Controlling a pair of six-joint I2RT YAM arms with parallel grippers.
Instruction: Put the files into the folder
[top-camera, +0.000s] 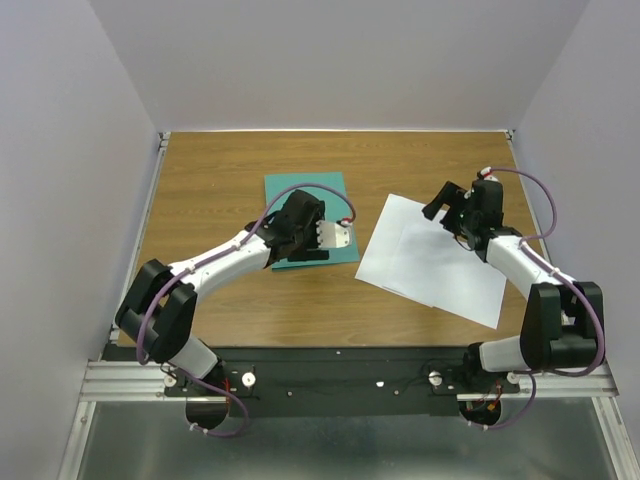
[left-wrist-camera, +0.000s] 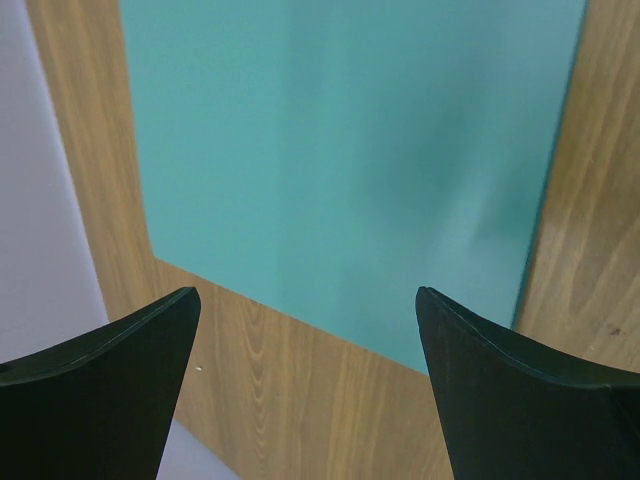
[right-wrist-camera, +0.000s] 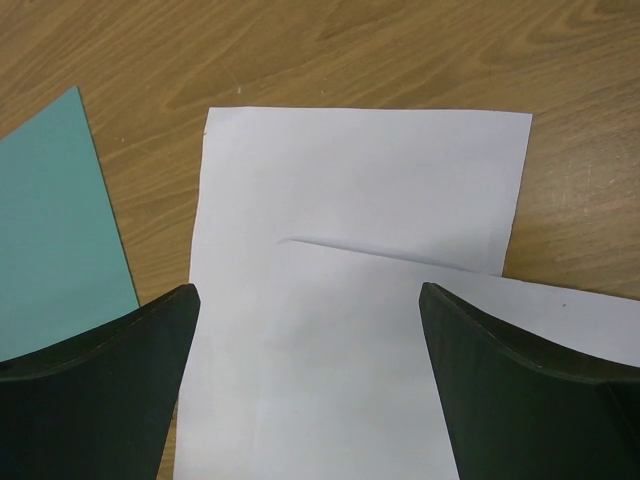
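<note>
The teal-green folder (top-camera: 312, 192) lies flat and closed on the wooden table left of centre. It fills the left wrist view (left-wrist-camera: 340, 150) and shows at the left edge of the right wrist view (right-wrist-camera: 50, 230). My left gripper (top-camera: 298, 228) hangs open and empty over the folder's near part (left-wrist-camera: 308, 295). The files, two white sheets (top-camera: 430, 262), lie overlapped and skewed to the right of the folder. One sheet (right-wrist-camera: 365, 170) lies partly under the other (right-wrist-camera: 330, 390). My right gripper (top-camera: 443, 200) is open and empty above their far edge (right-wrist-camera: 310, 290).
The wooden table (top-camera: 220, 180) is walled by pale panels on the left, right and back. A metal rail (top-camera: 340, 380) with both arm bases runs along the near edge. A strip of bare wood (right-wrist-camera: 160, 170) separates folder and sheets.
</note>
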